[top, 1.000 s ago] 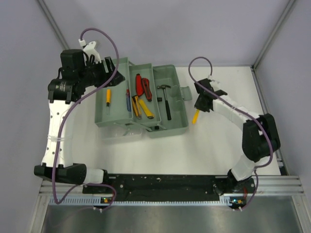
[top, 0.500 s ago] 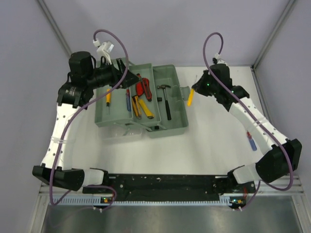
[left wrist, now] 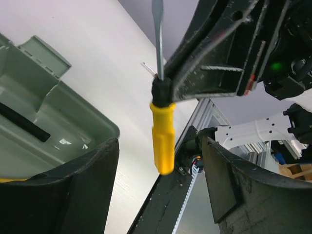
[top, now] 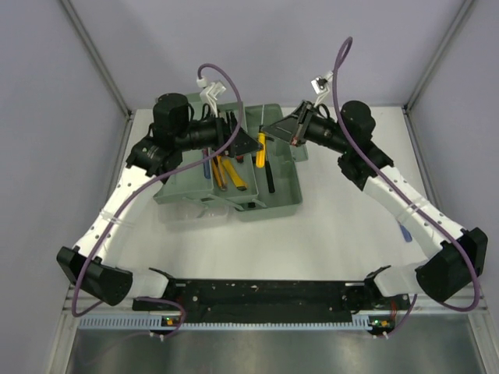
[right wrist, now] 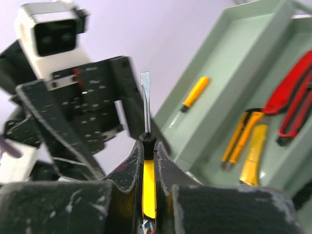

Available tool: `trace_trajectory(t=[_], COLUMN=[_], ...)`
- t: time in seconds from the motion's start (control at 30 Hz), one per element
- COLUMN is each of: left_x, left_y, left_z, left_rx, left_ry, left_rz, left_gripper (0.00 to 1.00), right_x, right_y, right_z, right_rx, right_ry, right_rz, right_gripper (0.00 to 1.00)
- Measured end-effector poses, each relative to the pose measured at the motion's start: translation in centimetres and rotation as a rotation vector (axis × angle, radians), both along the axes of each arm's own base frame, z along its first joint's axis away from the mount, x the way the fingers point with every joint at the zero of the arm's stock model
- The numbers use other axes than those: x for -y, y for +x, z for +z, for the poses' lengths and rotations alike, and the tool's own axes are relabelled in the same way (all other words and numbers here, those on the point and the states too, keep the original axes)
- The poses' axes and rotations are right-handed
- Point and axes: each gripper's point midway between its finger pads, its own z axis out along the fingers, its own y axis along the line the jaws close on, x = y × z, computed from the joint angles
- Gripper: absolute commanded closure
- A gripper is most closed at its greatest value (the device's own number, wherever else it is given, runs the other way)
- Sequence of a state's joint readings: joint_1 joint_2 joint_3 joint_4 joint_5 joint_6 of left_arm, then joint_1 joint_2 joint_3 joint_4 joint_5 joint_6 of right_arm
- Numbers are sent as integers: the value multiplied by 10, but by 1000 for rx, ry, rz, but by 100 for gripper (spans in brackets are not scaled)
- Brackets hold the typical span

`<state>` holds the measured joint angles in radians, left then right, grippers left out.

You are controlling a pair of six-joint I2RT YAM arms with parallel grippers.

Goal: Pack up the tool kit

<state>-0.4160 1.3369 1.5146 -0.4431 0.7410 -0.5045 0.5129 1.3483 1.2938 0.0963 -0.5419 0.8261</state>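
Note:
The grey-green toolbox (top: pixel 285 199) stands open at the back centre of the table, with tools lying in its trays. My right gripper (top: pixel 274 129) hovers over it, shut on a yellow-handled screwdriver (top: pixel 260 151). In the right wrist view its handle (right wrist: pixel 149 187) is pinched between the jaws and the blade points away. My left gripper (top: pixel 248 145) faces it from the left and is open. In the left wrist view the yellow handle (left wrist: pixel 162 139) hangs between the wide-apart fingers (left wrist: pixel 92 180), and I see no contact. The black hammer (top: pixel 269 178) lies in the box's bottom.
The trays hold a small yellow screwdriver (right wrist: pixel 195 92), yellow tools (right wrist: pixel 241 134) and red tools (right wrist: pixel 292 105). A blue-handled tool (top: pixel 405 233) lies on the table under my right forearm. Purple cables loop above both wrists. Walls close in the back and sides.
Both arms have swung in over the toolbox. The right gripper carried the yellow screwdriver from the box's right side to above it, and the left gripper moved right to meet it.

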Motion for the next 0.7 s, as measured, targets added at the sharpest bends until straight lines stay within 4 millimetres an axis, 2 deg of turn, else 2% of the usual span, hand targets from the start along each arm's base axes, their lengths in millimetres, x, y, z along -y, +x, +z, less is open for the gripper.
trace_trajectory(t=[0.13,0.27,0.37,0.4,0.43,0.47,0.53,0.6,0.7], left_x=[10,15,19,19,19,19,19,16,4], left_y=[-5,-6,-9,-10,-10,-10,-8,-1,14], left_z=[2,5,10,11,11,11,10,6,-5], left_rx=[6,10,25,26,22,21,25,26,10], left_ry=[-17,-40,-59,-60,-62,-62,-58,-40,28], left_rz=[-28,-41,-61,-63,-63,-62,-51,-10,100], left_gripper=[38,71,94,100,100,100,100,100,100], right_x=[-12,-13,-14,-14,-14,-13,-13,-12,-5], right_y=[-19,-24,-22,-21,-21,-20,-20,-17,-5], right_z=[21,34,31,30,30,30,29,25,13], right_rx=[40,63,55,53,53,53,49,56,38], right_ry=[68,109,106,104,103,102,99,80,26], right_rz=[89,114,107,105,103,100,99,81,-3], right_gripper=[100,100,98,90,76,56,34,27,26])
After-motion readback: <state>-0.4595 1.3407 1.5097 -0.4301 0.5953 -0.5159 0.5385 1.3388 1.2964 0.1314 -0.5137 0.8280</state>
